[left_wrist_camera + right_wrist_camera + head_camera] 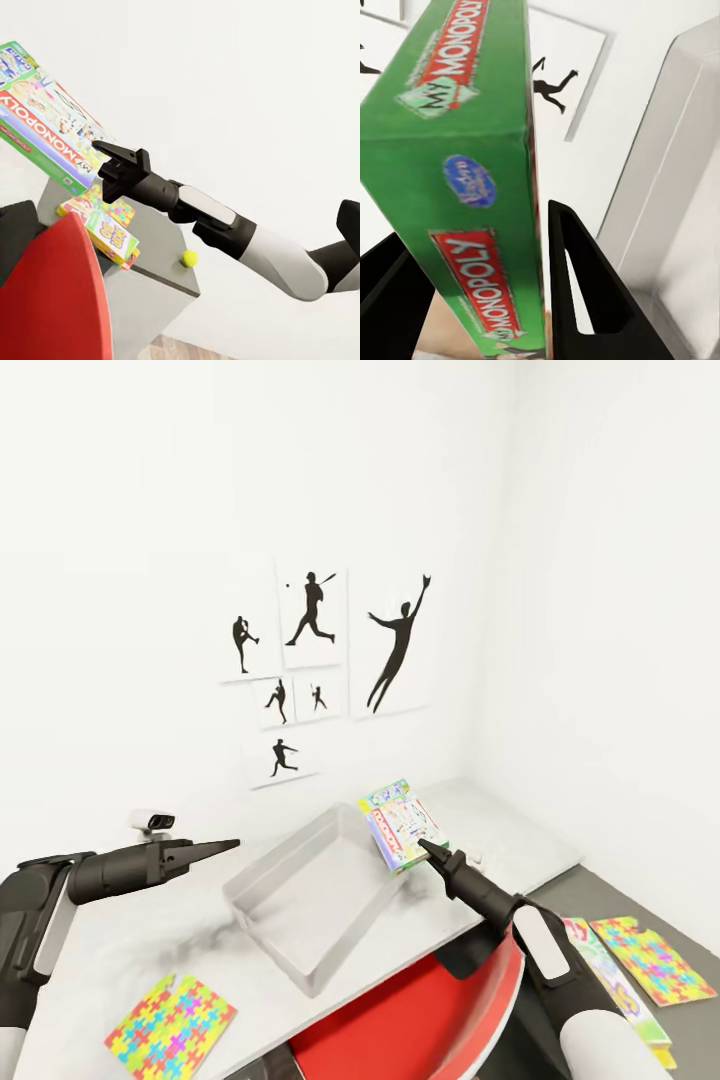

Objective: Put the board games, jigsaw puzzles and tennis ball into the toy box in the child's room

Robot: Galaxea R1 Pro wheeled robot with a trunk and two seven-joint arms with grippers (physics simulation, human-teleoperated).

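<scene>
"MY MONOPOLY" on green board game box (465, 172) sides

White walls (560, 560) meet in a corner. Black baseball-player posters (320, 660) hang left of that corner. Wood-plank floor (176, 351) lies below

I count two board games (404, 823) (612, 988), two jigsaw puzzles (171, 1028) (654, 958), one toy box (300, 880), one tennis ball (190, 258), six posters (396, 640).

Glossy printed cardboard board game (403, 824); matt grey plastic toy box (262, 876).
</scene>
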